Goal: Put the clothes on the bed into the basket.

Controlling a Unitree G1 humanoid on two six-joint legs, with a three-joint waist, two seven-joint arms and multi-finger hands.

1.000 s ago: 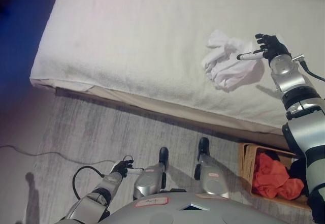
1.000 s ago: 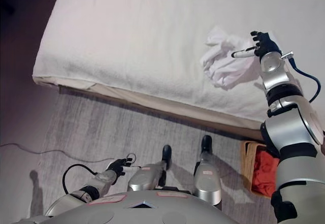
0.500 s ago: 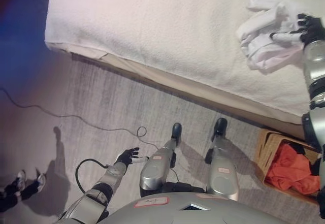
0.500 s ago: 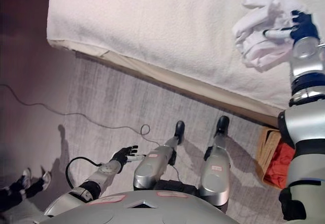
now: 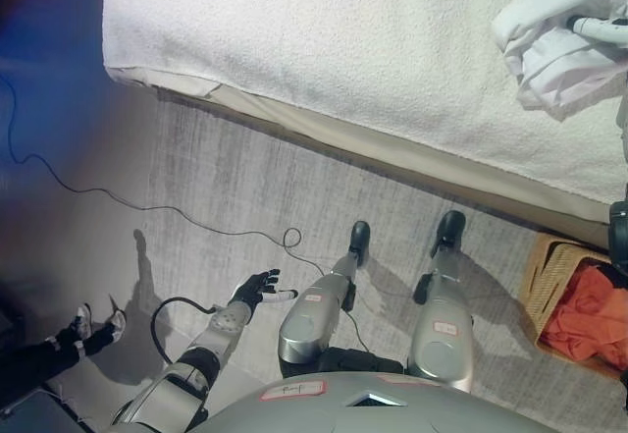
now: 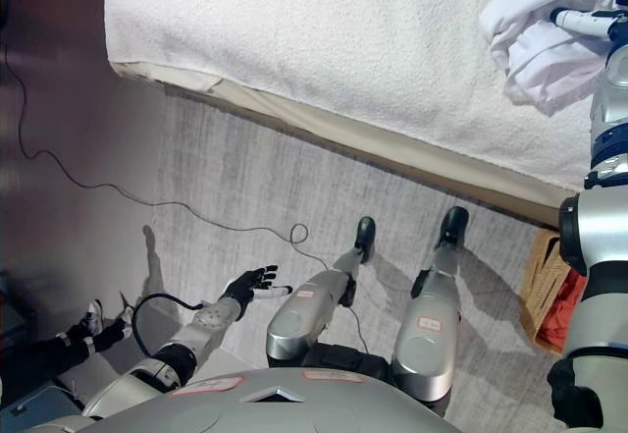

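A crumpled white garment lies on the bed's white cover at the upper right. My right hand reaches it from the right edge and is mostly cut off. One straight white-tipped finger rests on the cloth, with nothing gripped. The wicker basket stands on the floor at the lower right, against the bed's near edge, with an orange-red cloth inside. My left hand hangs low over the floor at the lower left, fingers spread and holding nothing.
The bed's near edge runs diagonally across the view, with grey carpet below it. A person's legs and shoes show at the lower left, beside a dark flat object in the corner.
The camera has swung, so the bed and garment now sit higher and further right. My right hand has come down onto the white garment. The person's shoes have come further into view.
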